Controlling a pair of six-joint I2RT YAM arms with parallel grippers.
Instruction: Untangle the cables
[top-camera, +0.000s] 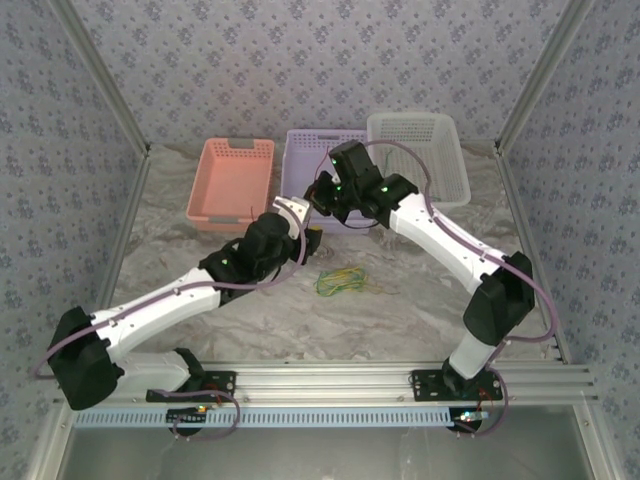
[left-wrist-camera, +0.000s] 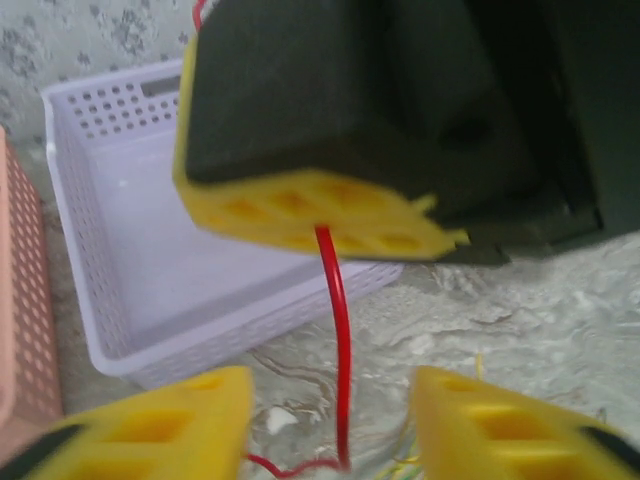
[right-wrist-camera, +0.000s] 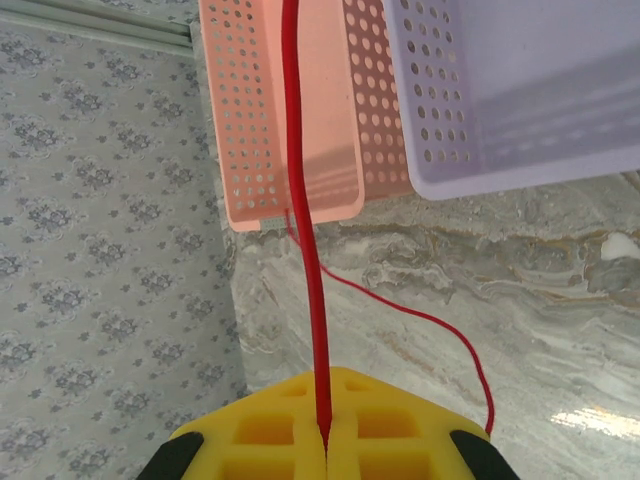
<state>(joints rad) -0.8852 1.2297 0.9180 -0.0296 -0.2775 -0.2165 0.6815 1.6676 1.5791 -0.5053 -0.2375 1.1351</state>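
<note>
No readable text, labels, brands, numbers or signs anywhere.

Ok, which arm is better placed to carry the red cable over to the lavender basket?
Right, probably. The right gripper is shut on the red cable, held up near the lavender basket. The left gripper is open below it, straddling the cable without gripping.

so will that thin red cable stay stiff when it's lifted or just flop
Probably floppy: the thin red cable hangs straight under the right end effector, then curls slackly on the marbled table. Likely light, being so thin, and it might slip through the pinch.
</note>
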